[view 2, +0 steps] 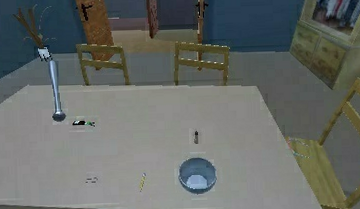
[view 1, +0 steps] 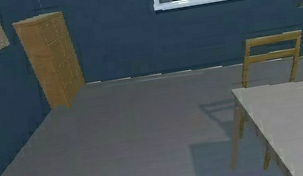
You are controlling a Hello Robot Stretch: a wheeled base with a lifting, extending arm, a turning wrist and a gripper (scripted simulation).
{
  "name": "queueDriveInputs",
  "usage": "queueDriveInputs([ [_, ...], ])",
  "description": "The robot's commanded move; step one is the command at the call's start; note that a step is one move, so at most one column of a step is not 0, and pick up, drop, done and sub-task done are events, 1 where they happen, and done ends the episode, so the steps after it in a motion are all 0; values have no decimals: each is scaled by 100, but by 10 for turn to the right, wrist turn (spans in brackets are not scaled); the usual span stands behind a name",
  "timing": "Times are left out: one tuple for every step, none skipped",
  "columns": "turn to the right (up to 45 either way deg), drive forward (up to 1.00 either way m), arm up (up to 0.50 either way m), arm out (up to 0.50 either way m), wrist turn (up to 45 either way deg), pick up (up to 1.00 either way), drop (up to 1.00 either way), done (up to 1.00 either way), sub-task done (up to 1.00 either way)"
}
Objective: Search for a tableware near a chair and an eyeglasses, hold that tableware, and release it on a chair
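Bowl point(view 2: 197, 174) sits on the table point(view 2: 239, 120) near its near edge, with bare tabletop around it. One pencil point(view 2: 142, 181) lies left of it, one small dark item point(view 2: 196, 137) beyond. A dark eyeglasses-like thing point(view 2: 86, 123) lies left of the pencil. Three chairs: far-left chair point(view 2: 102, 63), far-right chair point(view 2: 202, 62), end chair point(view 2: 315, 160). Floor point(view 1: 118, 142) is bare up to the cabinet point(view 1: 51, 59). Jaws' state cannot be told.
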Motion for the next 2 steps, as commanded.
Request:
queueDriveInputs([
  [0,0,38,0,0,0,0,0,0],
  [0,0,0,12,0,0,0,0,0],
])
